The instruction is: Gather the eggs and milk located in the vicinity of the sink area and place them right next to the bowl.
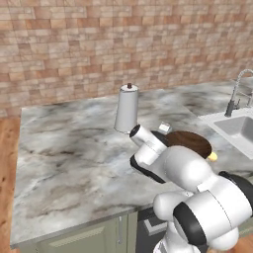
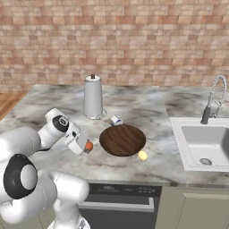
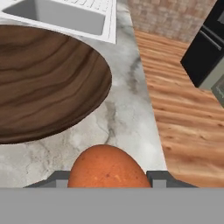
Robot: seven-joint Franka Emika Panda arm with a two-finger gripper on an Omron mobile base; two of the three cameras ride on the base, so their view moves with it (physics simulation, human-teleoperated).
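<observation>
While the gripper (image 2: 86, 146) is closed on the egg (image 2: 89, 146) over the worktop (image 2: 53, 112) just left of the bowl (image 2: 122, 139), the egg looks light, smooth, slippery and fragile, so a gentle hold across its middle suits.

You're looking down the hand cam: an orange-brown egg (image 3: 108, 168) sits pinched btwn the gripper (image 3: 109, 177) tips, low centre of frame, w/ faint speckles on its shell. Just beyond it, the dark wooden bowl (image 3: 43, 83) spreads across the left, grain clearly visible, resting on the marble counter (image 3: 127, 109). The pale sink (image 3: 65, 17) edge shows at top left. Wood floor (image 3: 188, 127) runs along the right; a black appliance (image 3: 205, 43) at top right.
</observation>
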